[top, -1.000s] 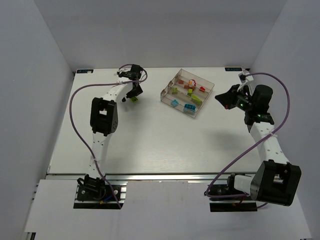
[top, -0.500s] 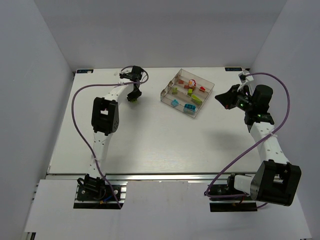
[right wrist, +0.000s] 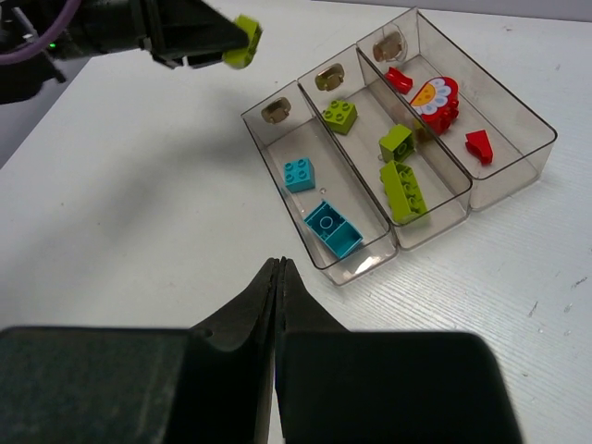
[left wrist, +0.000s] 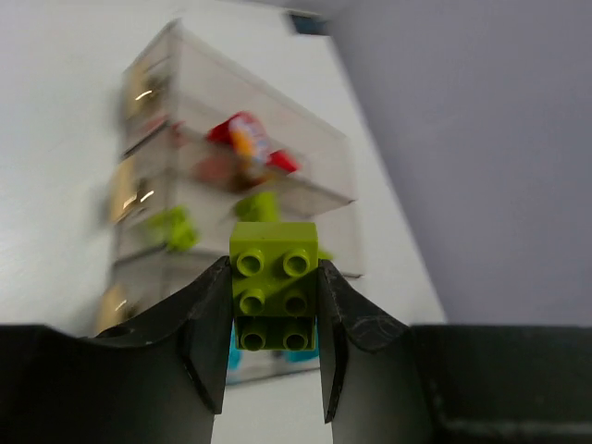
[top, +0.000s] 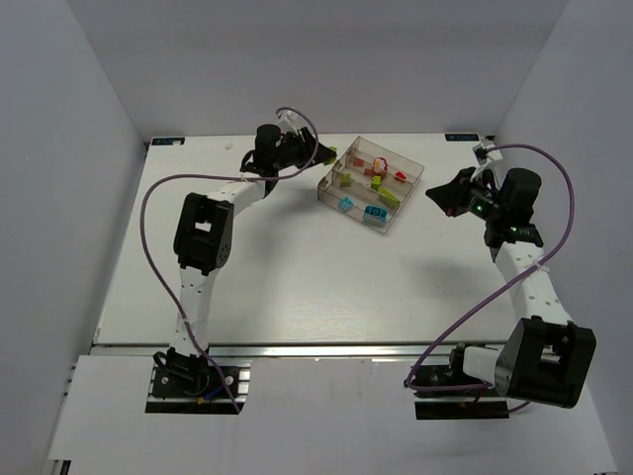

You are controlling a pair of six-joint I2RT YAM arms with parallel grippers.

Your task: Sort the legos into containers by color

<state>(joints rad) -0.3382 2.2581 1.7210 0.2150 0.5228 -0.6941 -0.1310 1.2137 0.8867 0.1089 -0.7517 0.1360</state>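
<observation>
My left gripper is shut on a lime green lego and holds it in the air just off the far left corner of the clear tray. The brick also shows in the right wrist view. In the tray, the near compartment holds two cyan legos, the middle one three lime legos, and the far one red pieces and a red, orange and white piece. My right gripper is shut and empty, above the table right of the tray.
White walls close in the table on the left, back and right. The right arm runs along the right side, with its purple cable looping over it. The left arm reaches up the left side.
My left gripper has lifted the lime lego from the table left of the tray and swung it right, up to the tray's far left corner. The right arm has not moved.
</observation>
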